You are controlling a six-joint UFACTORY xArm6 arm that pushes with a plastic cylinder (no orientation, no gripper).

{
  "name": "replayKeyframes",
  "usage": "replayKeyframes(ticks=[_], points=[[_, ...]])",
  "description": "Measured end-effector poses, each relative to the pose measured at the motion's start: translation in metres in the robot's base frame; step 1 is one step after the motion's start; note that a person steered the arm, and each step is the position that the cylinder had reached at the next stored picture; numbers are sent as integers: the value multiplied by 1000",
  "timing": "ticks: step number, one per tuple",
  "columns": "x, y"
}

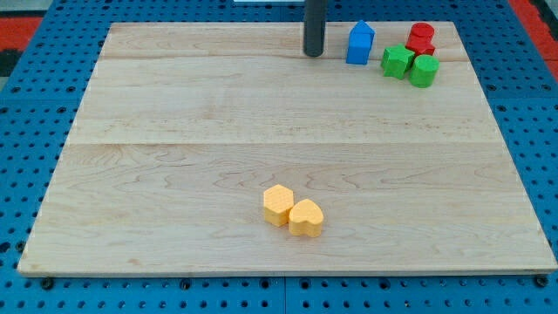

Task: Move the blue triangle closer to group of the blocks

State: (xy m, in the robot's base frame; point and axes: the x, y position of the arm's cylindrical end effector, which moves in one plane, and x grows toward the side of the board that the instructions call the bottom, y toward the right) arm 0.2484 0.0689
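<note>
A blue cube and a blue triangle right behind it stand near the view's top right on the wooden board [174, 174]. Just to their right sit two green blocks [398, 61] [425, 71] and two red blocks [421, 38], close together in a group. My tip [314, 53] is the lower end of a dark rod that comes down from the view's top. It rests on the board a short way to the left of the blue blocks, with a small gap between them.
A yellow hexagon block [277, 205] and a yellow heart-shaped block [306, 217] touch each other near the view's bottom middle. A blue perforated surface [26, 131] surrounds the board on all sides.
</note>
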Motion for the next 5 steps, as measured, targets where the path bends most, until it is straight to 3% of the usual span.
replayKeyframes(ticks=[1,2,3,5], points=[[-9,56],[-23,1],[-57,12],[-55,47]])
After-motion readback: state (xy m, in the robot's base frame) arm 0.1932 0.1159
